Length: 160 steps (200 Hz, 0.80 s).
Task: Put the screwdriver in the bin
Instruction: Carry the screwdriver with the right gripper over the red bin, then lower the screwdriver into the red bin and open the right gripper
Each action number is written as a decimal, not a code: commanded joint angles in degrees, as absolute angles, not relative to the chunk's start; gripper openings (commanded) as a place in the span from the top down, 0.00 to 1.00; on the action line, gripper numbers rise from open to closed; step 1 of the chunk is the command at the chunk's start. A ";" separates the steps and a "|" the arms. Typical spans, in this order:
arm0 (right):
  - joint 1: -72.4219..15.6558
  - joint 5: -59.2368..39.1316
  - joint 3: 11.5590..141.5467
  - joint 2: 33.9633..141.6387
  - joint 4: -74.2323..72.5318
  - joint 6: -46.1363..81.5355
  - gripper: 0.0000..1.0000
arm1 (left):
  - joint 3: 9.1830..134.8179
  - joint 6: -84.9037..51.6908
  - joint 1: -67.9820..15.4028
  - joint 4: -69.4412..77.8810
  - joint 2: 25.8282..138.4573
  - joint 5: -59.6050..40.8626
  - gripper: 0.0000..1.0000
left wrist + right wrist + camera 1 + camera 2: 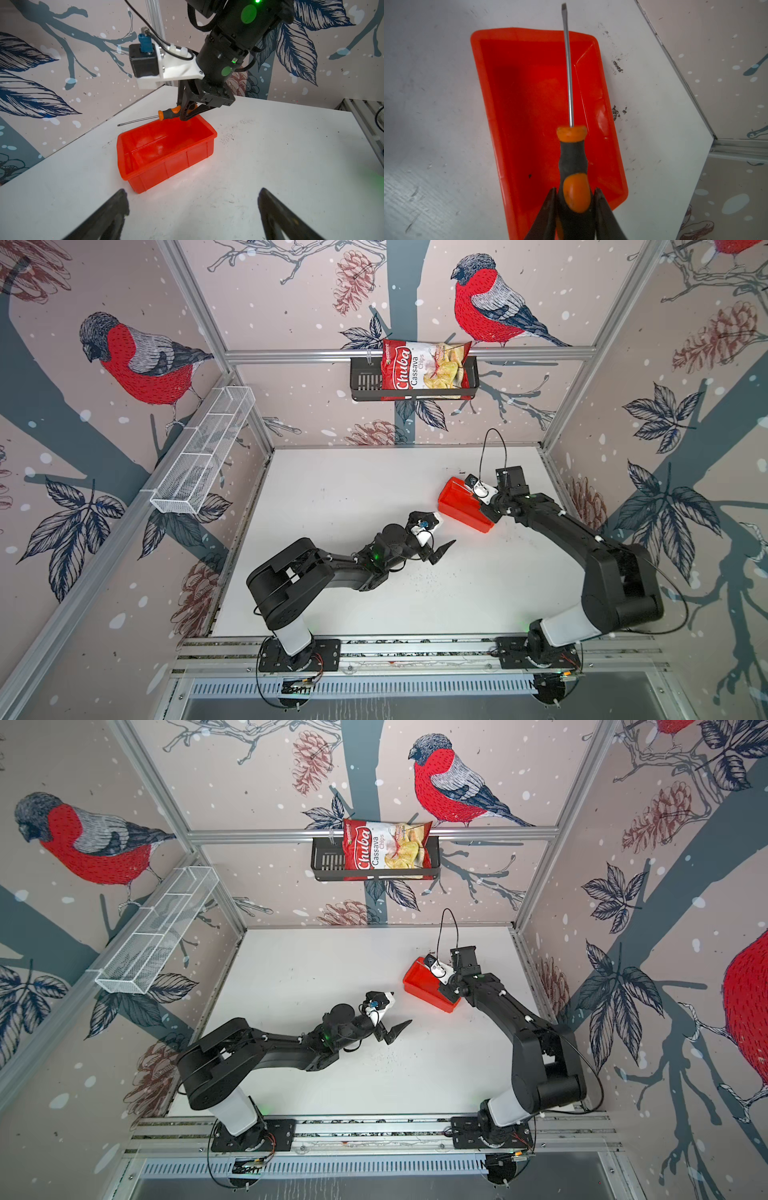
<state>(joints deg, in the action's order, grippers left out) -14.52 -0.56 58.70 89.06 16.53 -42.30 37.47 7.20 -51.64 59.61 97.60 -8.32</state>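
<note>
Screwdriver (572, 153) hangs pinched in my right gripper (575, 189) over the bin (166, 166), seemingly clear of it; left gripper (192, 190) spread nearby.

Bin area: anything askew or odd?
Nothing damaged. The screwdriver, held by the right claw over the bin, seems to poke its tip past the far rim; released so, it might land askew. Dark specks dot the table.

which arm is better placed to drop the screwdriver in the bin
Right: the right hand grips the screwdriver by its handle over the bin; the left hand is open, empty, short of the bin.
</note>
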 commanded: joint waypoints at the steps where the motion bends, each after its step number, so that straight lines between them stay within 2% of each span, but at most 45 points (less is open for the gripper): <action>1: -13.62 0.26 60.06 92.13 15.47 -44.45 0.83 | 37.56 5.81 -51.79 64.87 97.86 -8.65 0.03; 124: -12.55 -0.09 62.84 102.22 13.26 -45.51 0.83 | 34.70 5.98 -51.96 64.07 97.01 -7.32 0.03; 160: -11.88 -0.43 62.63 103.46 11.59 -45.15 0.80 | 34.73 5.98 -51.94 63.81 97.15 -7.25 0.03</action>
<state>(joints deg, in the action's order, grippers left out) -12.32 0.01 62.46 103.00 13.72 -46.11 34.83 6.02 -51.81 62.24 97.19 -7.46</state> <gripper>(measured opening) 0.277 0.966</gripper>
